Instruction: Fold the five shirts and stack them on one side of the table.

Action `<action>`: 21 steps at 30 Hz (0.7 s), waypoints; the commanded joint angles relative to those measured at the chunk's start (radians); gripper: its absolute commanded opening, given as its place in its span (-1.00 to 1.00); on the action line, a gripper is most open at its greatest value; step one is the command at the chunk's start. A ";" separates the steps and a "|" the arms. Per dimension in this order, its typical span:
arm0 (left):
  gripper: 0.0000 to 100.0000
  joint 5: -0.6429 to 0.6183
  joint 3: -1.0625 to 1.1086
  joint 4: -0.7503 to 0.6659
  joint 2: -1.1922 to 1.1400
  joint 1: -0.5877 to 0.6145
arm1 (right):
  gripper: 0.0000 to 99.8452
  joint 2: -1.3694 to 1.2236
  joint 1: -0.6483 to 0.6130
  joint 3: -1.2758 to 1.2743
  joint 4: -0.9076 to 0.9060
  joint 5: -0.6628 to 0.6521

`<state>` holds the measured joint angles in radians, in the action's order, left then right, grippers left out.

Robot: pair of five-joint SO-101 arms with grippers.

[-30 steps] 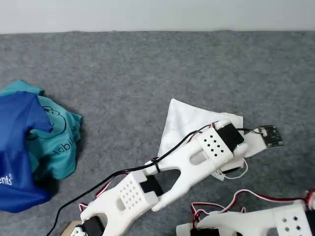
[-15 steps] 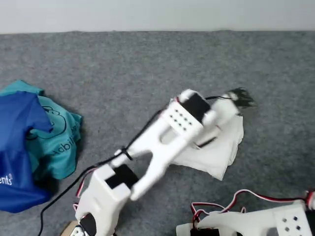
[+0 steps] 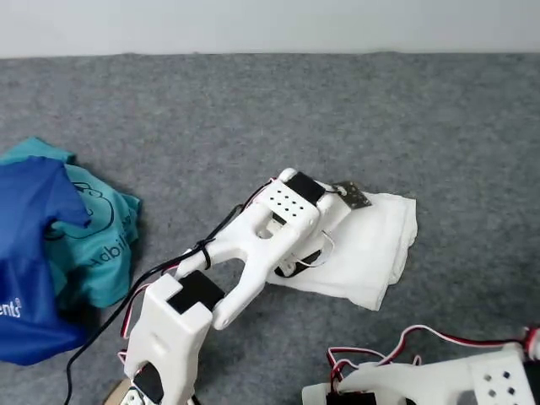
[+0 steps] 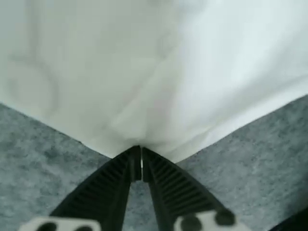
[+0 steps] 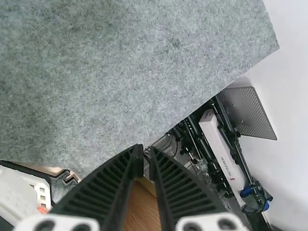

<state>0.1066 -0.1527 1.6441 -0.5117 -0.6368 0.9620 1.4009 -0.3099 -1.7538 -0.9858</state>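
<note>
White shirt (image 4: pixel 163 72) edge between left fingers (image 4: pixel 113 180)

The place looks like a robotics lab bench: a grey felt mat (image 3: pixel 253 110) covers the table, and beyond its edge, at the right wrist view's lower right, sit tangled cables (image 5: pixel 185 139), a white device (image 5: pixel 220 147) and a perforated panel (image 5: pixel 248 113).

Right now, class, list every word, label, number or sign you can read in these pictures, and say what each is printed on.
teal shirt: dark lettering beside a drawn outline, cut off by folds; no whole word reads.
blue shirt: white letters at the picture's edge, only a word's tail.
white shirt: no print seen.
white box beyond the table's edge: a red mark, too small to read.
</note>
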 commanded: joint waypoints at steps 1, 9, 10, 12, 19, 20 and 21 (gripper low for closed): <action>-0.97 0.008 -0.070 0.020 0.094 0.015 | -0.92 -0.002 -0.001 0.003 -0.013 -0.008; -0.97 0.003 -0.308 0.110 0.249 0.153 | -0.93 -0.005 -0.154 0.002 -0.035 0.005; -0.97 0.003 -0.309 0.110 0.279 0.186 | -0.93 -0.010 -0.196 0.002 -0.036 0.026; -0.97 0.003 -0.291 0.110 0.342 0.252 | -0.92 -0.012 -0.283 -0.009 -0.036 0.092; -0.97 0.006 -0.053 0.110 0.600 0.466 | -0.92 -0.012 -0.731 -0.150 -0.035 0.321; -0.97 0.008 -0.018 0.110 0.643 0.497 | -0.92 -0.012 -0.803 -0.166 -0.031 0.362; -0.97 0.008 0.018 0.109 0.684 0.526 | -0.92 -0.012 -0.871 -0.180 -0.025 0.407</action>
<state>0.1097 -0.2048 1.7331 0.0238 -0.1933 0.9620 0.7288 -0.4741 -1.7553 -0.6866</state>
